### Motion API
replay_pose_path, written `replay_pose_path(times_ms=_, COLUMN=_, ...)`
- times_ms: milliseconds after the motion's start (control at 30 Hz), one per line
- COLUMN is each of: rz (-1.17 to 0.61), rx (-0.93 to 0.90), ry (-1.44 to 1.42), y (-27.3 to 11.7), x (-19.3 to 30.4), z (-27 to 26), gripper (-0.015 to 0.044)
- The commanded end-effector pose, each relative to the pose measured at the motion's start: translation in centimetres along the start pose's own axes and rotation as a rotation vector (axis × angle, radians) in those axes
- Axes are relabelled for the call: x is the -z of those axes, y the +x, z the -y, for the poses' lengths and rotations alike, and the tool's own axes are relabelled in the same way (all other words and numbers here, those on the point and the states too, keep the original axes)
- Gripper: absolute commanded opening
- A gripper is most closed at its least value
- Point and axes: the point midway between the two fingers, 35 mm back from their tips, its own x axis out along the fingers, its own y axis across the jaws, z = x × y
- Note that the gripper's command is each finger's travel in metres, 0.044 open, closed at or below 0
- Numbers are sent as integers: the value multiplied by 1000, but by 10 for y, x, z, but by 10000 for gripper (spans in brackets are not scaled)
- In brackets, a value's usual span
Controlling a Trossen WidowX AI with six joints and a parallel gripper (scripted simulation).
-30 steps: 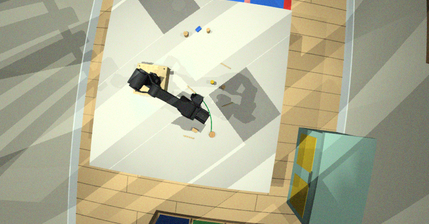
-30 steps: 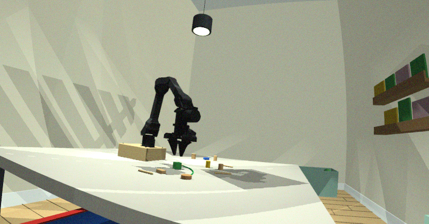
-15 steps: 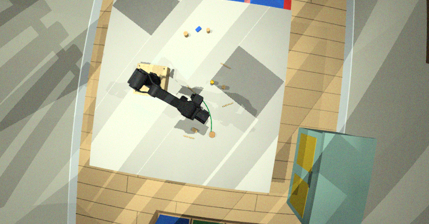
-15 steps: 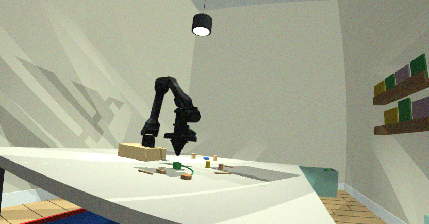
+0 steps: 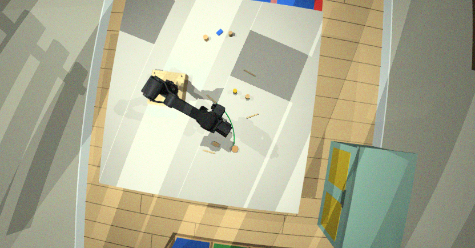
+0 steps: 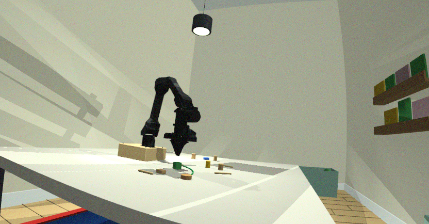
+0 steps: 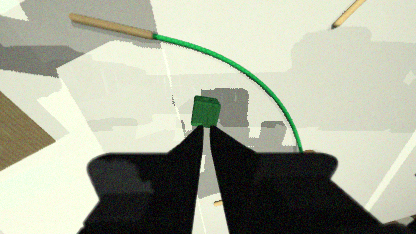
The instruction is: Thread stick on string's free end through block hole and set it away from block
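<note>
A green block [image 6: 177, 165] [image 7: 205, 111] sits on the table; the arm hides it in the top view, and no hole shows in it. The wooden stick [image 5: 211, 98] [image 7: 112, 26] lies on the table at the end of the green string [image 5: 233, 130] [image 6: 192, 170] [image 7: 270, 92]. The string curves around the block, apart from it, to the round wooden button [image 5: 234, 148] [image 6: 186, 176]. My gripper [image 6: 178, 155] [image 7: 206, 129] points down above the green block, clear of it. Its fingers are almost together with only a narrow gap and nothing between them.
A small wooden block [image 5: 215, 143] [image 6: 161, 171] and a loose stick [image 5: 208, 151] [image 6: 145, 171] lie near the button. Another loose stick [image 5: 252, 115] [image 6: 223, 173], a yellow cylinder [image 5: 234, 91] [image 6: 208, 164] and a wooden cylinder [image 5: 247, 96] [image 6: 220, 166] are beyond the string.
</note>
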Motion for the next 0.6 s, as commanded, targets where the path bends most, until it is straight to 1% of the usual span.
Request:
replay_pose_path(times_ms=0, rz=0, rx=0, ry=0, y=0, x=0, z=0, gripper=105)
replay_pose_path(times_ms=167, rz=0, rx=0, ry=0, y=0, x=0, z=0, gripper=236)
replay_pose_path(times_ms=233, rz=0, rx=0, ry=0, y=0, x=0, z=0, gripper=240)
replay_pose_path(times_ms=533, rz=0, rx=0, ry=0, y=0, x=0, z=0, gripper=3)
replay_pose_path(times_ms=567, rz=0, rx=0, ry=0, y=0, x=0, z=0, gripper=0)
